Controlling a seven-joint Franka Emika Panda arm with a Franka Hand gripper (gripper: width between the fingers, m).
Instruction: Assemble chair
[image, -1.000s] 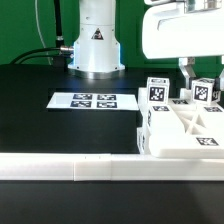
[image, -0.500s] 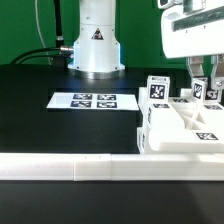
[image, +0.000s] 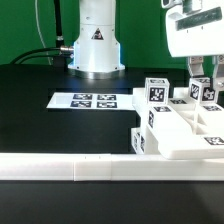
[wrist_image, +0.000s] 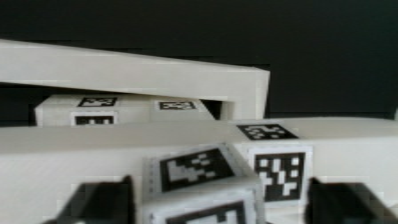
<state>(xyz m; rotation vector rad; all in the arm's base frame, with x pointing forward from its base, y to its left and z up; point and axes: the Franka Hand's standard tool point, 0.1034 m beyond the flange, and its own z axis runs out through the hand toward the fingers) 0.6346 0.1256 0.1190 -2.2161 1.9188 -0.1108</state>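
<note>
The chair parts (image: 185, 128) are white plastic pieces with black-and-white tags, bunched at the exterior view's right against the white border rail (image: 70, 167). An X-braced panel (image: 205, 122) lies on top, with tagged blocks (image: 155, 93) standing behind it. My gripper (image: 203, 78) hangs over the back right of the bunch. Its fingers (image: 192, 72) stand wide apart on either side of a tagged block (image: 207, 93). In the wrist view that tilted tagged block (wrist_image: 199, 180) sits between the fingers (wrist_image: 98, 205), with a tag on the long white part's side just behind it. The jaws look open around it.
The marker board (image: 82, 101) lies flat on the black table at centre left. The robot base (image: 95, 45) stands behind it with cables at the exterior view's left. The border rail runs along the table's front edge.
My gripper stayed over the back blocks. The bunch of chair parts has shifted a little toward the exterior view's left.
</note>
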